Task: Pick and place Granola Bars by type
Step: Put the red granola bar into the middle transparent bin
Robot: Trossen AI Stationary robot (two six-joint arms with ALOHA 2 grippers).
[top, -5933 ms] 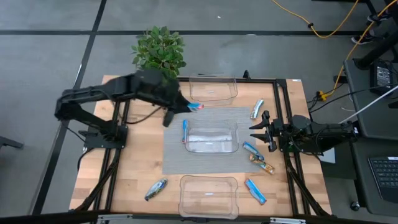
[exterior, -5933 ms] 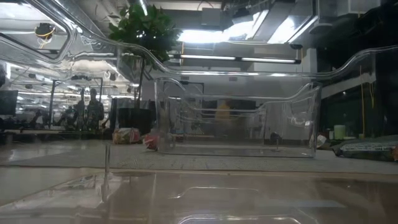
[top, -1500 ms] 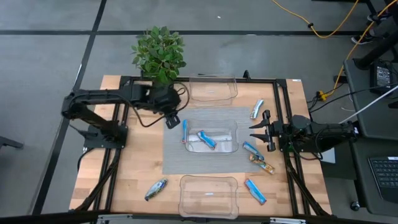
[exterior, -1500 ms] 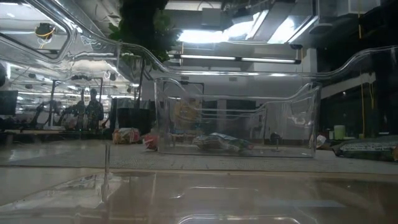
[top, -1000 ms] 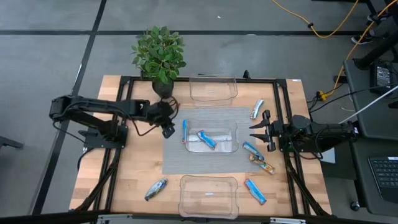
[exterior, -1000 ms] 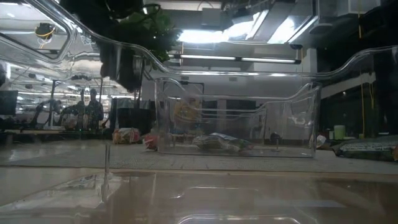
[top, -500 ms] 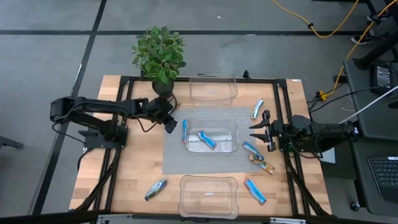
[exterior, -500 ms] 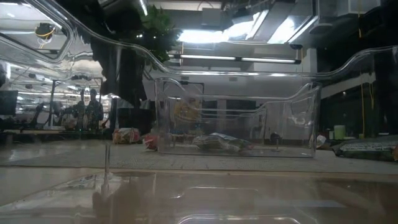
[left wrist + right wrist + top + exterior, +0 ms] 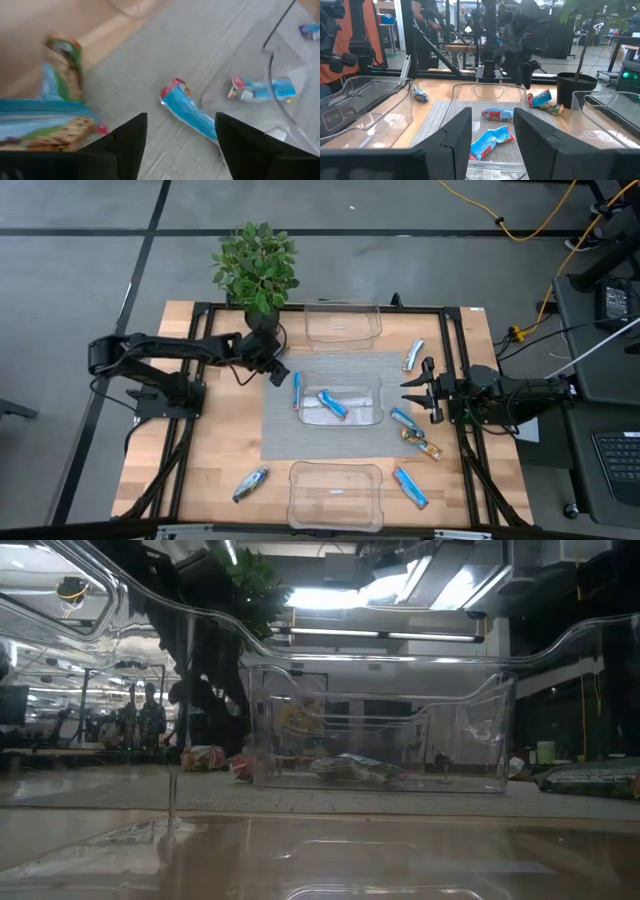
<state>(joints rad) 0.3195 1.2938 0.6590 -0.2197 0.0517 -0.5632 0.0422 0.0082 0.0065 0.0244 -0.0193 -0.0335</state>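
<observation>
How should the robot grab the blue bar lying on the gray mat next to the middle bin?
Probably from straight above, pinching the blue bar across its narrow middle. It lies flat on the mat, long and thin, right beside the middle bin, so the fingers should close across its short width. The left gripper, open, is already nearby.

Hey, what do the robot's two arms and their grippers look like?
Both arms are matte black and jointed, with black cables looping along them. The left arm is a slim chain of links ending in the left gripper. The right arm is chunkier; the right gripper has two dark, flat, tapered fingers. No markings are visible.
</observation>
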